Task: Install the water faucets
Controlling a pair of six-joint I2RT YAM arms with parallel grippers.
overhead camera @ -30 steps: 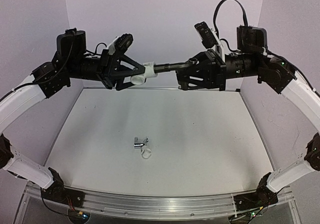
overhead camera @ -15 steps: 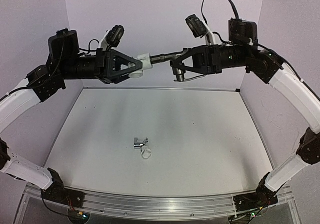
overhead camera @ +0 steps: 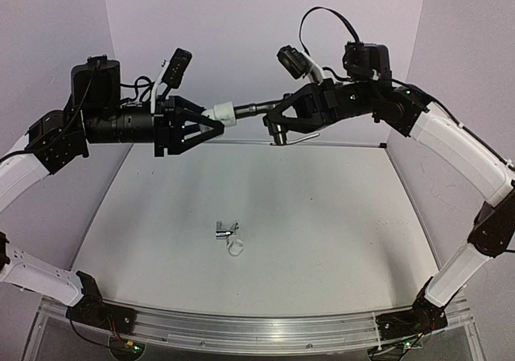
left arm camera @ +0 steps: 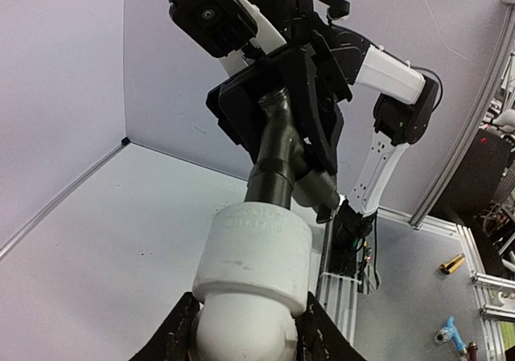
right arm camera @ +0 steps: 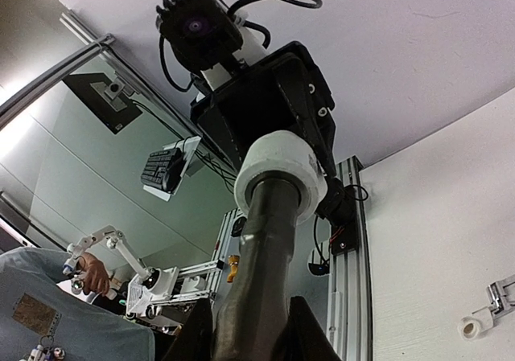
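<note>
High above the table, my left gripper (overhead camera: pixel 211 122) is shut on the white plastic elbow fitting (overhead camera: pixel 220 114). My right gripper (overhead camera: pixel 273 119) is shut on the matte black faucet (overhead camera: pixel 254 107), whose stem sits in the fitting's socket. In the left wrist view the fitting (left arm camera: pixel 253 260) fills the jaws and the black faucet (left arm camera: pixel 278 152) rises from it. In the right wrist view the faucet (right arm camera: pixel 261 264) runs up into the white fitting (right arm camera: pixel 282 172). The chrome faucet (overhead camera: pixel 224 230) lies on the table (overhead camera: pixel 338 240) beside a small white ring (overhead camera: pixel 235 248).
The chrome faucet (right arm camera: pixel 500 295) and the white ring (right arm camera: pixel 471 326) also show at the lower right of the right wrist view. White walls close the table at the back and sides. An aluminium rail (overhead camera: pixel 241 330) runs along the near edge.
Both arms have shifted left with the joined fitting and faucet. The right wrist has rolled, so the faucet's handle now hangs below. The left gripper has tilted up slightly.
</note>
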